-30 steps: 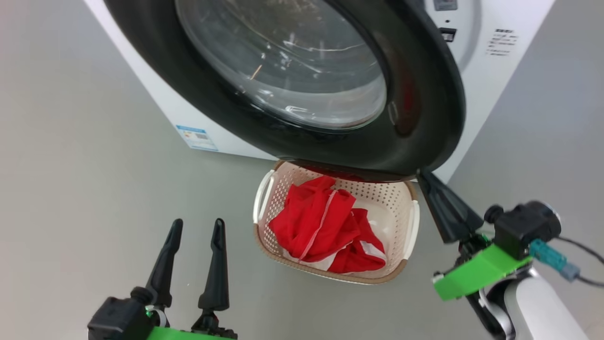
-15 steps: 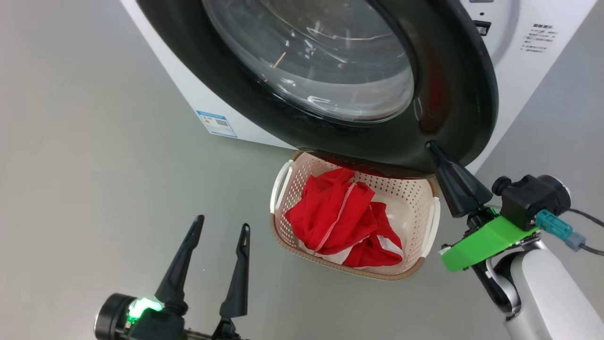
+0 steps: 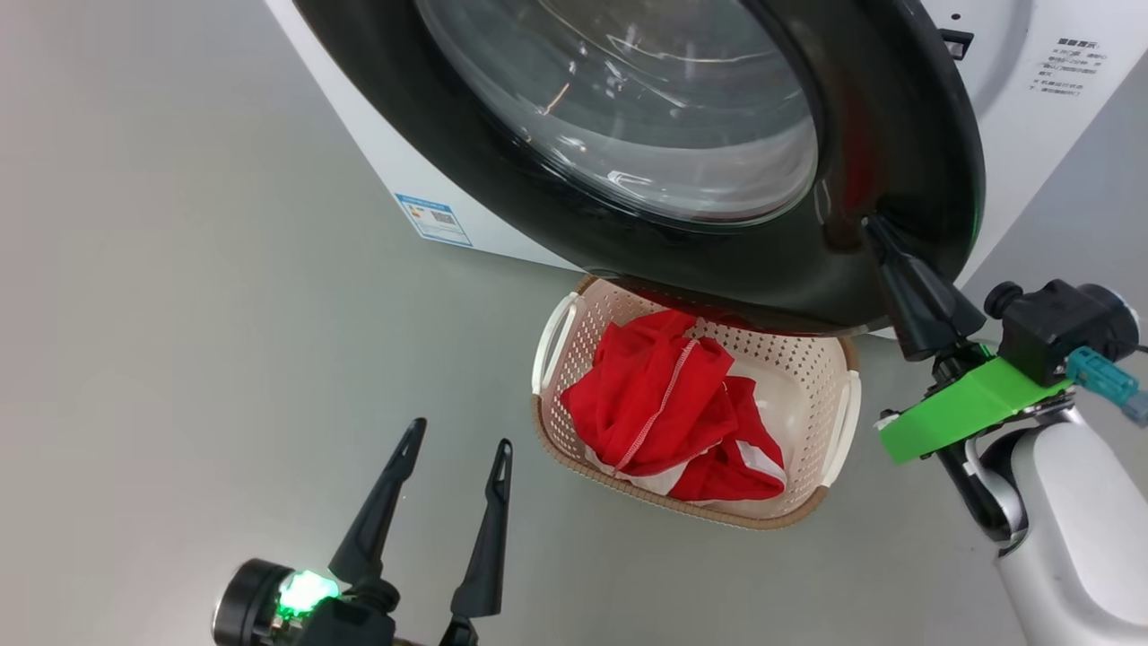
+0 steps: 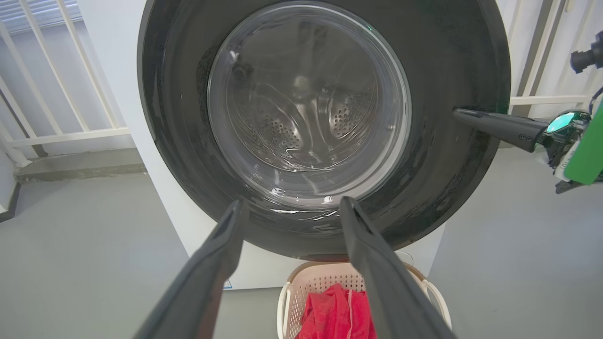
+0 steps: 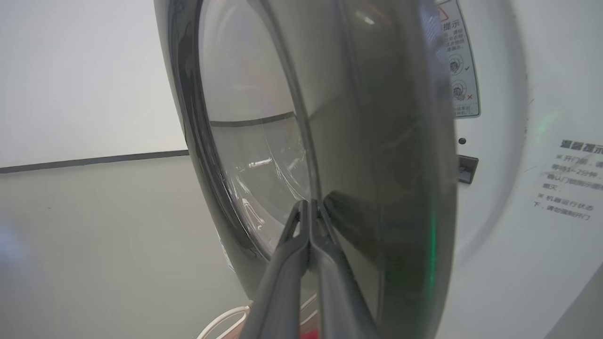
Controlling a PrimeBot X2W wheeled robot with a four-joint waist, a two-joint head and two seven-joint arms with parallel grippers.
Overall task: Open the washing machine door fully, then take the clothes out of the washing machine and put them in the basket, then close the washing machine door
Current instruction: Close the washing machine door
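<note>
Clenched right end effector [image 3: 872, 226] on glossy black round door [image 3: 574, 224].
Released left end effector [image 3: 462, 432]; its wrist view shows the steel drum [image 4: 282, 134].

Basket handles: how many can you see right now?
2. One white handle on the left side of the basket, the other on its right side; none seems hidden.

Red clothes [image 3: 664, 404], cream basket [image 3: 789, 377]

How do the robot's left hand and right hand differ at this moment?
The left hand is open, fingers spread; the right hand is shut, fingers together. The left hand touches nothing; the right hand's tip meets the washing machine door at its black rim. Both have long dark fingers.
</note>
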